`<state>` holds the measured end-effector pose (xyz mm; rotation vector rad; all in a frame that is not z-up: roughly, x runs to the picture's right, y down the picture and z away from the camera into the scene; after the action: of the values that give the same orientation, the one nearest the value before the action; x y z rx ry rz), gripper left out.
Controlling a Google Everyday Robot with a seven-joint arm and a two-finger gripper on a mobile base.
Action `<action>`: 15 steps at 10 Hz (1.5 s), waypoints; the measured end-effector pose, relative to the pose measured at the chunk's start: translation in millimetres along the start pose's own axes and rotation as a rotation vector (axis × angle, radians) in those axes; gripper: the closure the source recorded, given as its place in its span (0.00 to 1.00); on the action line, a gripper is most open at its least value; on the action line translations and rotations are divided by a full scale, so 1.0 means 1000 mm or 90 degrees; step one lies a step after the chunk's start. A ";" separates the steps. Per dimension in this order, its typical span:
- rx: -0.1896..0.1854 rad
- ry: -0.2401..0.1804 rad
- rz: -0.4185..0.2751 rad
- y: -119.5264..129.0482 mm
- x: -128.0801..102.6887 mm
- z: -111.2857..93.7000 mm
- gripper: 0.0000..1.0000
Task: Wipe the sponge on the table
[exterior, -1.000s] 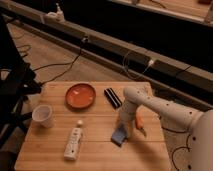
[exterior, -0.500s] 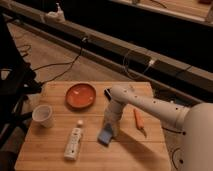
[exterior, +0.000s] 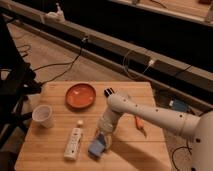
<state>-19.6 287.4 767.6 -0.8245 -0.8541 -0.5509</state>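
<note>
- AT THE TABLE: My gripper [exterior: 102, 138], fingers clenched tight on the sponge [exterior: 97, 147], stands low over the near-middle stretch of the table [exterior: 137, 156], a light butcher-block top with visible plank strips.
- The sponge, a small blue pad, is held at its upper end between my fingers. Its lower end meets the wood, and it looks tilted rather than flat.
- My white arm [exterior: 150, 116] reaches in from the right, bends above the centre of the table and drops steeply to the sponge.
- A white bottle [exterior: 74, 145] lies on its side just left of the sponge, cap pointing toward the far edge. The two are close, though I cannot tell whether they touch.
- An orange bowl [exterior: 81, 96] sits upright on the far-left part of the table, well apart from the sponge.
- A white cup [exterior: 43, 116] stands upright near the left edge, between the orange bowl and the near-left corner.
- A black block [exterior: 108, 92] lies at the far side, just right of the orange bowl, partly hidden behind my arm.
- A slim orange object [exterior: 140, 125] lies on the right part of the table, on the far side of my arm from the sponge. What it is I cannot tell.
- Beyond the table, dark cables [exterior: 74, 54] trail across the floor, and a long ledge [exterior: 115, 47] runs diagonally behind it.
</note>
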 end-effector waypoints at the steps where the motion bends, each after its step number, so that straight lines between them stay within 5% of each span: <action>1: 0.002 -0.013 0.033 0.021 0.000 0.003 1.00; 5: 0.016 -0.025 0.148 0.082 0.030 -0.002 1.00; 8: 0.017 0.050 0.192 0.107 0.081 -0.044 1.00; 10: 0.012 0.097 0.180 0.094 0.103 -0.076 1.00; 12: 0.006 0.130 0.137 0.055 0.117 -0.092 1.00; 15: 0.022 0.133 0.071 -0.004 0.115 -0.090 1.00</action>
<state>80.8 200.0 829.3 -0.7642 -0.6210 -0.5122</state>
